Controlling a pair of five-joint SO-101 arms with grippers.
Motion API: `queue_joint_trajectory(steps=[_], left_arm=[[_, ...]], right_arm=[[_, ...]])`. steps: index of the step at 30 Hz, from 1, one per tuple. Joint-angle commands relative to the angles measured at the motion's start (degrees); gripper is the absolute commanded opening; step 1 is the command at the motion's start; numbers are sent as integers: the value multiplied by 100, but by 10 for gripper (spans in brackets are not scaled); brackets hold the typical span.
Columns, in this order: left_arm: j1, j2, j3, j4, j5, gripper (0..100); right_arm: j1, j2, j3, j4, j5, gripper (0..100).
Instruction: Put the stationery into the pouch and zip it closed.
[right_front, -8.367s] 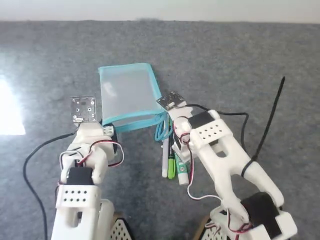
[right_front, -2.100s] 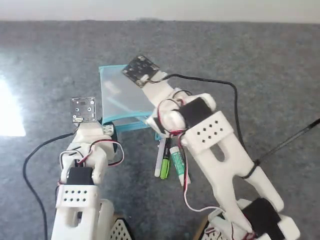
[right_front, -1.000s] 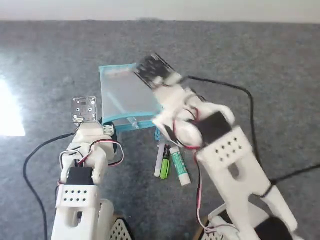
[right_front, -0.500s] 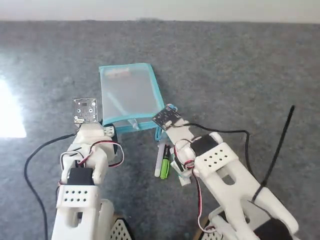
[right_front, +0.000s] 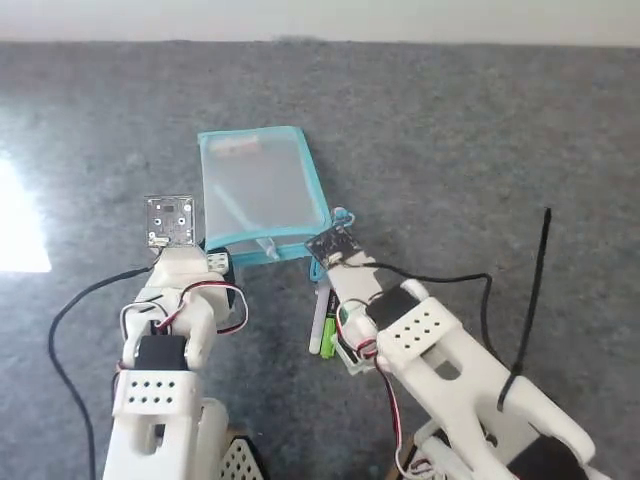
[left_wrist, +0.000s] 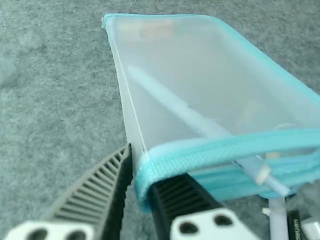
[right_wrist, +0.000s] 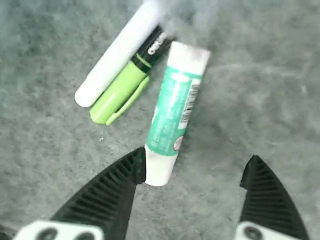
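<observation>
A translucent pouch (right_front: 255, 185) with teal trim lies flat, its open zipper edge toward the arms. A white pen (left_wrist: 185, 112) lies inside it, with the tip poking out of the opening. My left gripper (left_wrist: 141, 172) is shut on the pouch's near-left corner (right_front: 215, 250) at the zipper edge. My right gripper (right_wrist: 197, 157) stands open just above the table. A green-and-white glue stick (right_wrist: 172, 112) lies between its fingers. Beside it lie a green highlighter (right_wrist: 125, 87) and a second white pen (right_wrist: 120, 50). From above, that pen (right_front: 319, 318) shows beside the right arm.
The grey carpet-like surface (right_front: 480, 130) has free room on all sides of the pouch. A teal zipper cord (right_front: 342, 214) lies by the pouch's near-right corner. A black cable (right_front: 532, 290) rises at the right. The left arm's camera board (right_front: 168, 219) sits left of the pouch.
The right arm drew back from over the pouch, leaving a white pen inside, and came down open over the glue stick. The left arm kept its hold on the pouch corner.
</observation>
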Motion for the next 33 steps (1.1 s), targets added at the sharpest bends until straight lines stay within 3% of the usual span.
queue_joint_trajectory(steps=[1, 8, 15, 22, 27, 33], left_arm=[[-44, -79, -75, -62, -70, 13], [-35, -53, -75, -62, -70, 13], [-44, -53, -66, -62, -70, 13], [-35, -53, -66, -62, -70, 14], [-26, -53, -66, -62, -70, 14], [-9, -53, -66, -62, -70, 14]], right_arm=[[-75, -242, 193, -295, -53, 306], [-110, -242, 738, -804, -18, 290], [-75, -242, 774, -1007, 0, 98], [-57, -286, 756, -954, 862, 6], [611, -312, 492, -646, 1732, 8], [1648, -347, -545, 391, 1829, 8]])
